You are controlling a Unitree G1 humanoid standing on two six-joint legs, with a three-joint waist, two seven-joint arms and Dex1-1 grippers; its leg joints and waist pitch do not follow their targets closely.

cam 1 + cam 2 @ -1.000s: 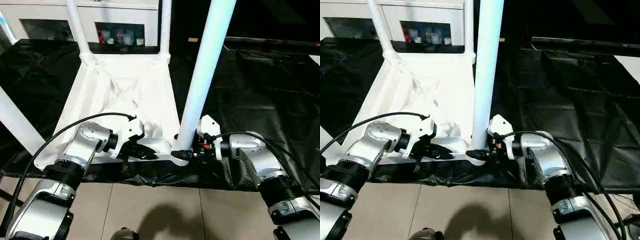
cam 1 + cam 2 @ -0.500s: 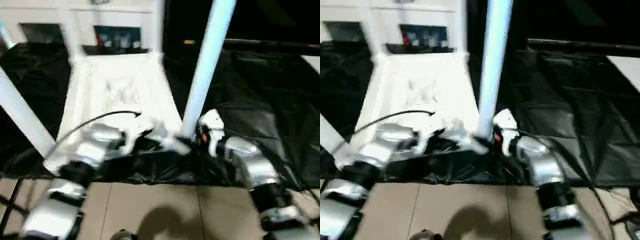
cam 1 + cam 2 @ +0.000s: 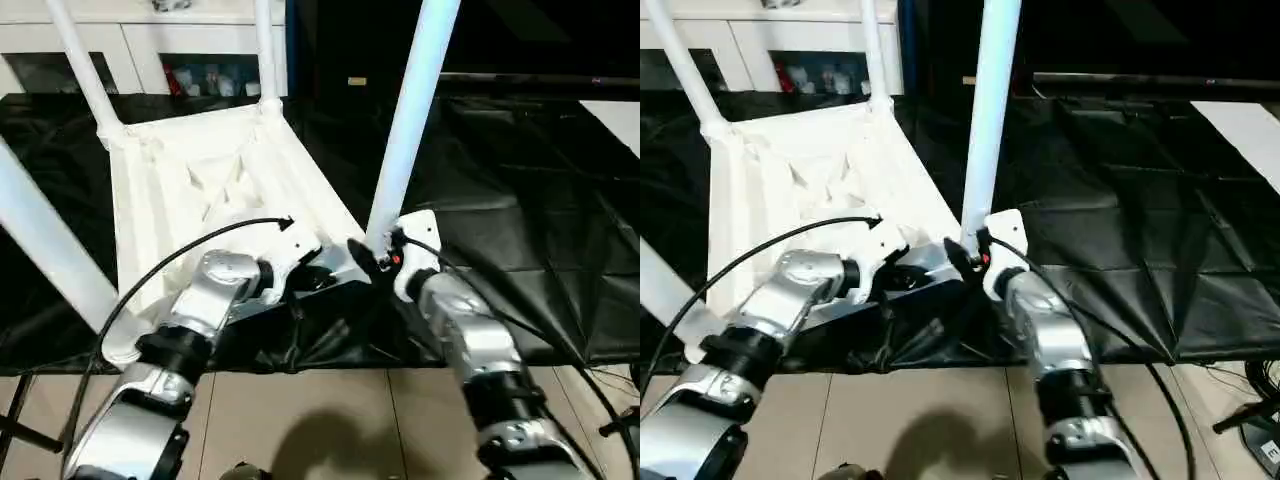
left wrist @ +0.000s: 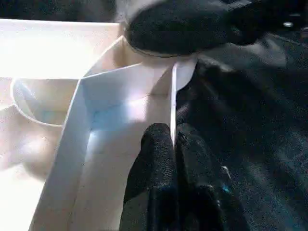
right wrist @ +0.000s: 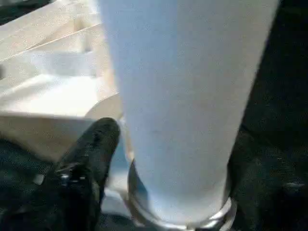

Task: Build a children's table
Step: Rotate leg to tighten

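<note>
We are finding the white plastic rectangular tabletop (image 3: 200, 190) lying upside down, ribbed underside up, on the big black-covered work table (image 3: 520, 200). It is carrying 4 long white tubular legs, each standing in a rounded corner socket.

On the left, the left gripper (image 4: 173, 144) is sitting at the tabletop's near rim. We are seeing its 2 black fingers (image 4: 156, 159) pressed together on the thin white rim wall, 1 on each side of it.

To the right, the near-right white tubular leg (image 3: 410, 120) is rising steeply from its socket, its long axis running up and slightly away from us. The right gripper (image 3: 372, 258) is sitting at the base of that leg, so the right arm is the nearer to it. In the right wrist view the leg (image 5: 187, 96) is standing directly ahead between the fingers, 1 black finger (image 5: 94, 144) beside it. We cannot tell whether its jaws are gripping the leg or standing clear.

Against the frame of 1 second ago, the tabletop is now lying skewed on the black cover, its near-right corner swung nearer the middle of the picture. Both forearms are angling inward toward that corner, and the right gripper is meeting the leg base from the side.

We are judging that any further move turns on this leg-to-socket joint.
</note>
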